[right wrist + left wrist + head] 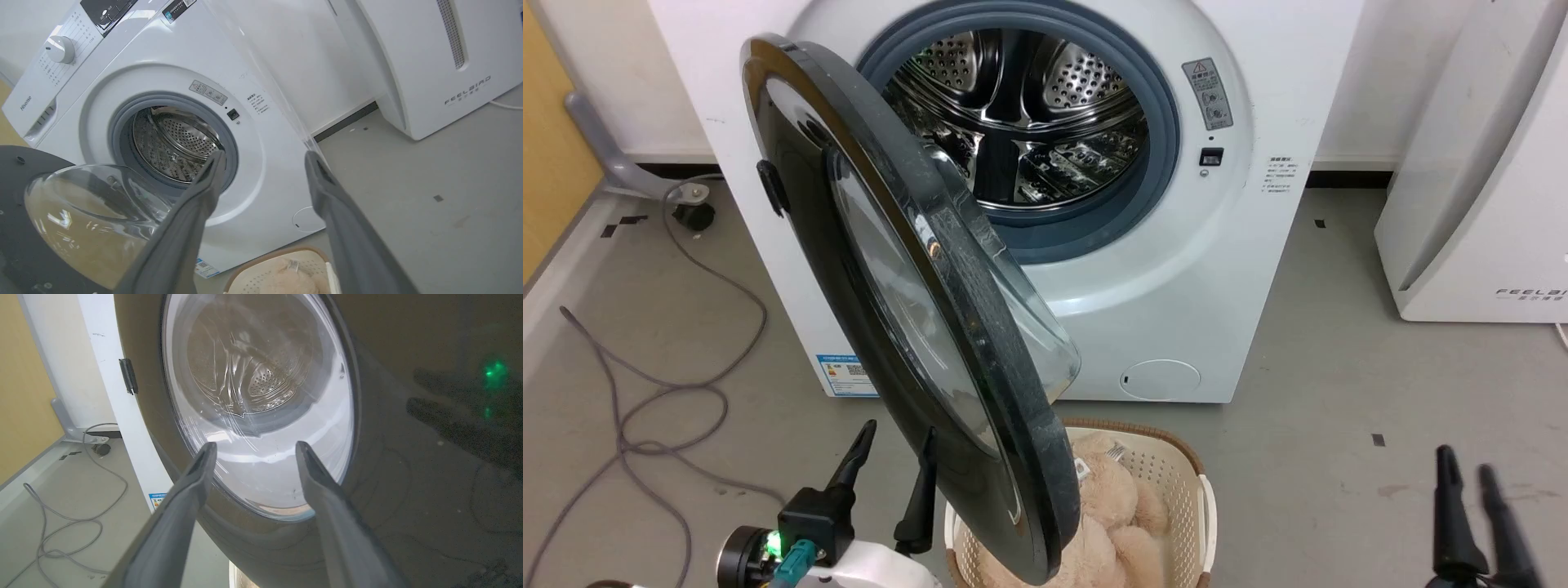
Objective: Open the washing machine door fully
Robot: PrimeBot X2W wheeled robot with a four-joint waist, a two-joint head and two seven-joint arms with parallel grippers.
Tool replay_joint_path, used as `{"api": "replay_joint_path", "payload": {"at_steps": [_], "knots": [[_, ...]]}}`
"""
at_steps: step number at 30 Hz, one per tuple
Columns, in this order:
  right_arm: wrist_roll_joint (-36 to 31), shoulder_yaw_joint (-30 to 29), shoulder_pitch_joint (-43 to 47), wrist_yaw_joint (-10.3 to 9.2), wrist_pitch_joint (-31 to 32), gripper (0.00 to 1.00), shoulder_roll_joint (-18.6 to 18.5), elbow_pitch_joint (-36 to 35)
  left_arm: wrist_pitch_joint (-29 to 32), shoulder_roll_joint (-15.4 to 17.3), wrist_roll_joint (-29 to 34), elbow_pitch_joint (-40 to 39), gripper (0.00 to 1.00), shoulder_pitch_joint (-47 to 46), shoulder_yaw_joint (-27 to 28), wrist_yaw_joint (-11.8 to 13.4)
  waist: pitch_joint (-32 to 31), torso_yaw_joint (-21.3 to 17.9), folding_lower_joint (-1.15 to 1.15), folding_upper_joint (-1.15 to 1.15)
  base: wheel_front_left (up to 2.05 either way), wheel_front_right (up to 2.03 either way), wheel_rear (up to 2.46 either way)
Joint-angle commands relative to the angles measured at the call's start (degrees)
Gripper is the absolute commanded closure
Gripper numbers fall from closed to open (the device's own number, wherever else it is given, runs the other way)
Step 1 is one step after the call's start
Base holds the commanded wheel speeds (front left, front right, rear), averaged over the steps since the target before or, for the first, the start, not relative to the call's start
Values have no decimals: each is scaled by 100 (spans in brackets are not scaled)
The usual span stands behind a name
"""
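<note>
The white washing machine (1176, 245) stands ahead with its steel drum (1021, 114) exposed. Its door (907, 327), a glossy black disc with a clear glass bowl, is swung out toward me, hinged on the left, roughly edge-on in the head view. My left gripper (900, 447) is open at the lower left, just outside the door's black outer face; the left wrist view looks through the door's glass (261, 396) between the spread fingers. My right gripper (1468, 469) is open at the lower right, apart from the door, holding nothing. The right wrist view shows the door's glass bowl (90, 216) and the washing machine (163, 81).
A cream laundry basket (1176, 482) with a beige plush toy sits on the floor under the door's lower edge. A white FEELBIRD appliance (1486, 163) stands to the right. Grey cables (645, 392) trail over the floor on the left.
</note>
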Motion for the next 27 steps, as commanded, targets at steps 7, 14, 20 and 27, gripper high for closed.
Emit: {"api": "replay_joint_path", "payload": {"at_steps": [7, 14, 20, 27], "knots": [[-2588, -597, 331, 6, 363, 0, 318, -1020, -20, 40, -78, 42, 0, 49, -11, 21, -35, 47, 0, 0, 0, 0, 0], [-3469, -294, 699, 6, 889, 0, 337, -1332, -22, 44, -117, 57, 0, 70, -21, 47, -22, 91, 0, 0, 0, 0, 0], [-3402, -164, 738, 6, 937, 0, 338, -1373, -24, 65, -147, 53, 0, 95, -18, 69, -10, 79, 0, 0, 0, 0, 0], [-3335, -128, 740, 6, 957, 0, 338, -1428, -17, 80, -186, 63, 0, 109, -40, 77, -4, 60, 0, 0, 0, 0, 0]]}}
